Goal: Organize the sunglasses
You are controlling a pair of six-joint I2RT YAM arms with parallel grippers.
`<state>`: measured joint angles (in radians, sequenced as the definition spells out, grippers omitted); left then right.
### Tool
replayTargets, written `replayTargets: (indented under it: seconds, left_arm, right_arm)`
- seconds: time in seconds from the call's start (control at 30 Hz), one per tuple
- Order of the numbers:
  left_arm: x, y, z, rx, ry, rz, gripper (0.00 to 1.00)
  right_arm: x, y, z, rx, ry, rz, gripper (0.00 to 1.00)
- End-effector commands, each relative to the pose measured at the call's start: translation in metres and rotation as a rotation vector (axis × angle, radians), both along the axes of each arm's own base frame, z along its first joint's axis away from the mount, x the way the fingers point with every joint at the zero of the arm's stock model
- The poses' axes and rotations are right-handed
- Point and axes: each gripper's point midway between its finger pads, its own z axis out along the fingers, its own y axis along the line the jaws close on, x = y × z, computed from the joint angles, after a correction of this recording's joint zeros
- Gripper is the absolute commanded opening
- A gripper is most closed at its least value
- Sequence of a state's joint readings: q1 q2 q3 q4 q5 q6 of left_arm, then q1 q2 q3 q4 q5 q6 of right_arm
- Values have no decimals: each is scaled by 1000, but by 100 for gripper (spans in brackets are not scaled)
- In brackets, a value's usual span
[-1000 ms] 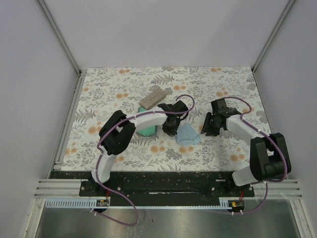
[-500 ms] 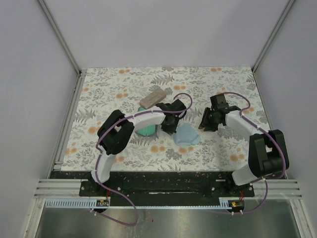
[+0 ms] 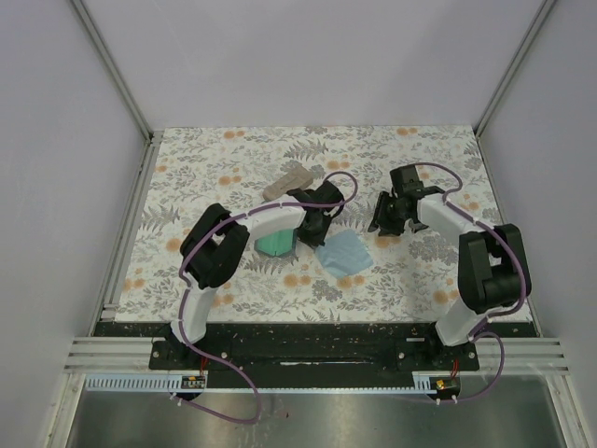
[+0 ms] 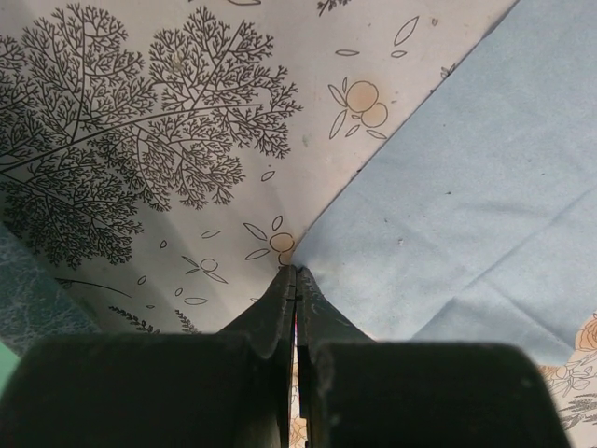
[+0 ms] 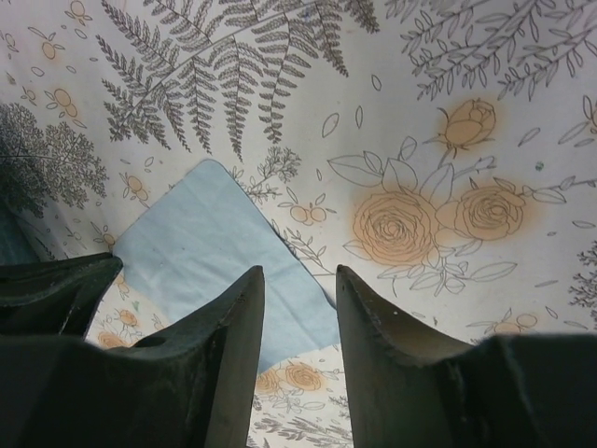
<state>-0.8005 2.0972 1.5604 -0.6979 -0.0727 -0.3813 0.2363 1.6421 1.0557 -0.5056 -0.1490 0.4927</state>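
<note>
A tan case (image 3: 286, 182) lies toward the far edge of the table (image 3: 215, 159), with a teal case (image 3: 276, 245) nearer the middle. The left fingers (image 4: 289, 291) are clenched on a corner of the light blue cloth (image 4: 466, 187). The right fingers (image 5: 241, 317) stand released, grasping nothing. The sunglasses are hidden in every view.

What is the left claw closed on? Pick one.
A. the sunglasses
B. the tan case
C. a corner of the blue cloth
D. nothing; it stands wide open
C: in the left wrist view the left claw is pressed shut, with the corner of the cloth pinched at its tips.
</note>
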Motion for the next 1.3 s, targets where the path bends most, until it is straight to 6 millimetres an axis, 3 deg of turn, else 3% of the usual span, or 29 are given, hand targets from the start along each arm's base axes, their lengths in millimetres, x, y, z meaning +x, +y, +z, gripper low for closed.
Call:
replayTargets:
  seconds: [0.0, 0.23, 0.5, 0.63, 1.0, 1.27]
  left_arm:
    - [-6, -4, 18, -26, -12, -48, 0]
    - [-7, -8, 39, -93, -54, -42, 0]
    - [-8, -11, 54, -137, -82, -43, 0]
    - [-10, -16, 58, -164, -78, -54, 0]
    - [-45, -46, 64, -222, -80, -194, 0]
    - [-68, -61, 69, -249, -77, -260, 0]
  right_arm:
    - [23, 14, 9, -5, -57, 45, 46]
    - [31, 44, -10, -36, -29, 105, 46]
    - [37, 57, -26, -96, -23, 140, 43]
    - [39, 57, -24, -105, -33, 142, 43]
    - [35, 47, 2, -46, -71, 85, 43]
    - [27, 27, 15, 32, -72, 29, 43]
